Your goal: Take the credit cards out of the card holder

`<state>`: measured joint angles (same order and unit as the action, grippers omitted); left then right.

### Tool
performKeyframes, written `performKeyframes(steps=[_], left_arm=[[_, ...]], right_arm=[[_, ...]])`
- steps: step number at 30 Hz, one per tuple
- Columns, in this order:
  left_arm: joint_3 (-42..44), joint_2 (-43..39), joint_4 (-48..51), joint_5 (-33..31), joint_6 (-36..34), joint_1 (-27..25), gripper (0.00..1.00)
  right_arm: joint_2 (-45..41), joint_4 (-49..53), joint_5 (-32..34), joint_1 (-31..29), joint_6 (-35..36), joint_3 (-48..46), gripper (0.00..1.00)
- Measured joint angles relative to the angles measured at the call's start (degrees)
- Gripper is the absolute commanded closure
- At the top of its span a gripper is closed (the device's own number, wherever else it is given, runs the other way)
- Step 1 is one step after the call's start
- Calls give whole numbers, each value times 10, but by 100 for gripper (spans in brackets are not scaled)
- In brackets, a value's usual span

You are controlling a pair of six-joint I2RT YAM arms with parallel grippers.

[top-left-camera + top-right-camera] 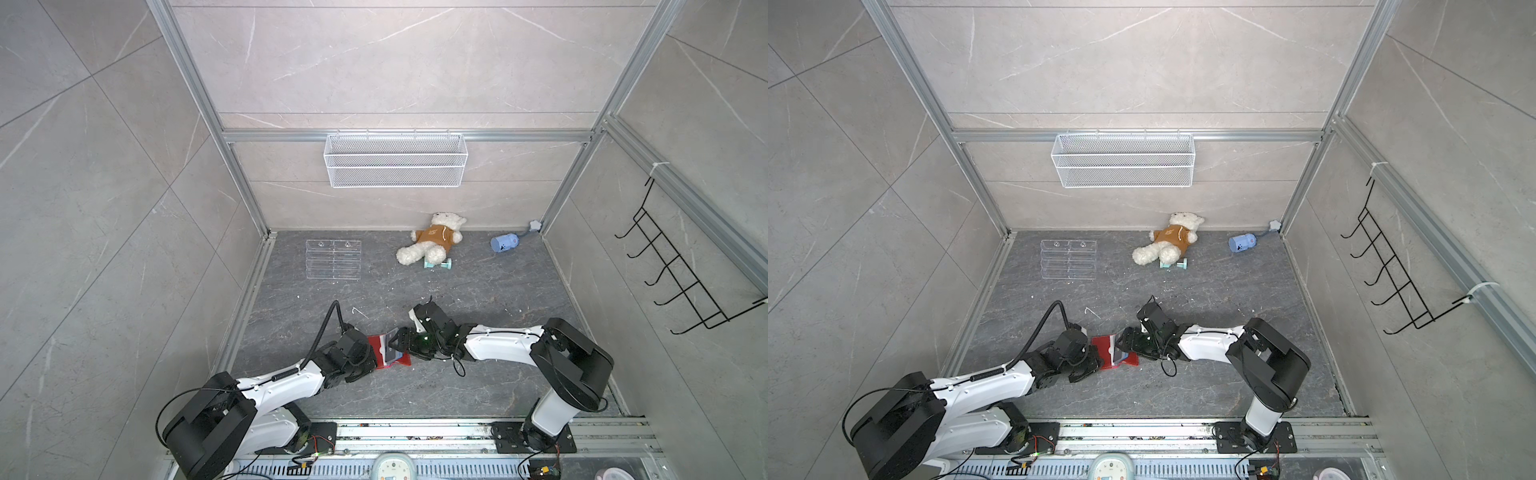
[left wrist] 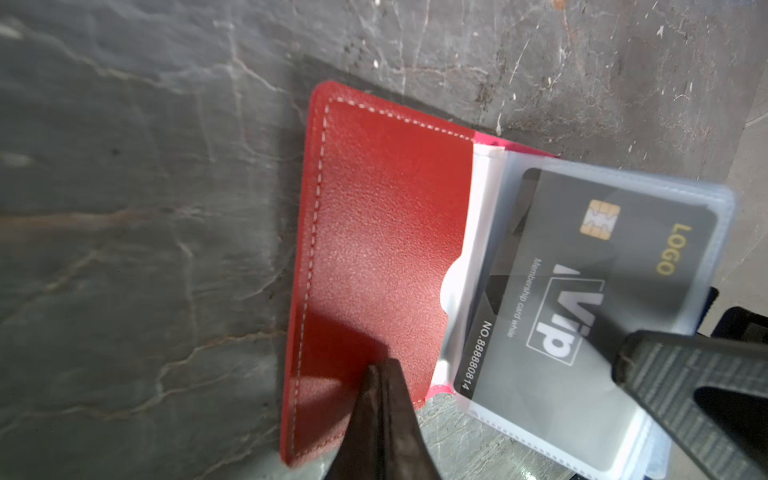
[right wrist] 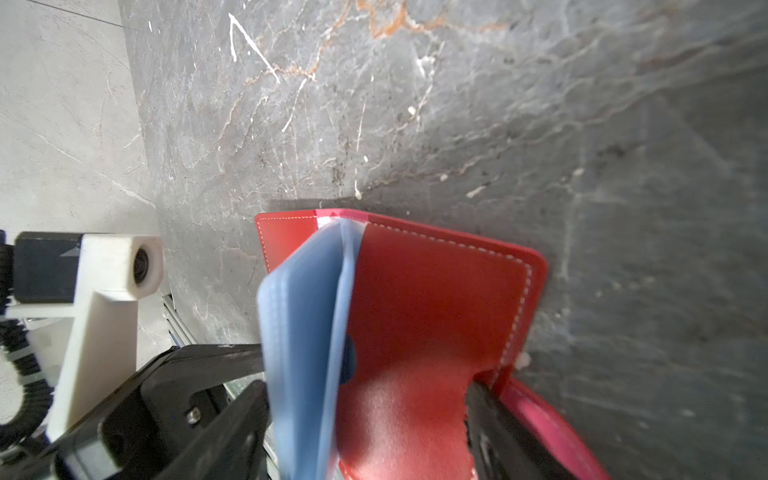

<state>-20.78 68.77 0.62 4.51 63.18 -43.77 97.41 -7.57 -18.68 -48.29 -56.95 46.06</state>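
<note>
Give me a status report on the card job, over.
Left gripper shut, tip on red flap of holder. Right gripper open, astride the sleeves. Vip card in its sleeve, not out yet. Bear, rack far back.

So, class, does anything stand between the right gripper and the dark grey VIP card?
Yes: the red leather card holder's frosted plastic sleeve covers the dark grey VIP card beneath one of the right gripper's fingers.
</note>
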Motion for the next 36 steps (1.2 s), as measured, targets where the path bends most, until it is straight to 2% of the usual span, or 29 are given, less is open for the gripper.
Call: performKeyframes(steps=[6,18,29,36], left_arm=[[0,-1,0,0,0,0,100],[-1,-2,3,-1,-1,0,100],[-1,-15,21,2,-1,-6,100],[-4,-57,57,1,1,-6,100]], right_arm=[[0,8,0,0,9,3,27],[0,78,-18,-8,43,57,39],[0,95,-27,-12,47,70,39],[0,96,-31,-27,51,86,40]])
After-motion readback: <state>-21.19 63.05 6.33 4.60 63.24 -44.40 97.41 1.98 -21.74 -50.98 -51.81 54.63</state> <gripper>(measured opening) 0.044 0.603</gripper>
